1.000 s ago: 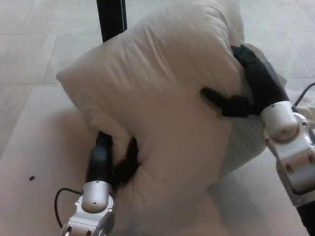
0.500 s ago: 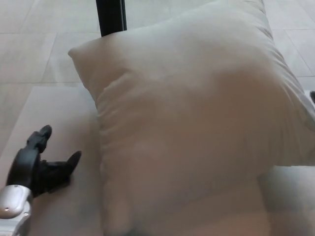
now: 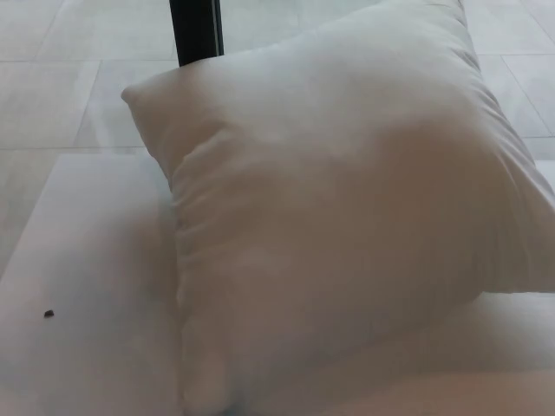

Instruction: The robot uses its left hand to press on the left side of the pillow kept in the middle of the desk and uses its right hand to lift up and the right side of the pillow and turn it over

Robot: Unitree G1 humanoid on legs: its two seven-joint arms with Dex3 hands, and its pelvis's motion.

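Filling most of the frame, a large, soft, off-white fabric pillow (image 3: 347,225) lies on the pale, smooth desk (image 3: 87,286), stretching from the upper centre down to the bottom edge. Its top right corner is cut off by the upper edge of the picture, its right side runs out past the right edge, and its lowest part disappears below the bottom edge, so the full outline cannot be made out. One corner points toward the upper left of the frame, and a band of soft creases runs down the pillow's left edge.

Neither robot hand shows anywhere in the head view, so whether their fingers are spread or closed cannot be told, and nothing visible is touching the pillow.

A bare stretch of desk fills the lower left of the frame, where a tiny dark speck (image 3: 49,314) sits well apart from the pillow; it is too small to identify. Behind the desk, in the upper left and along the top, lies a light tiled floor (image 3: 69,78). A black upright post (image 3: 196,30) stands at the top of the frame, its base hidden behind the pillow's upper edge.
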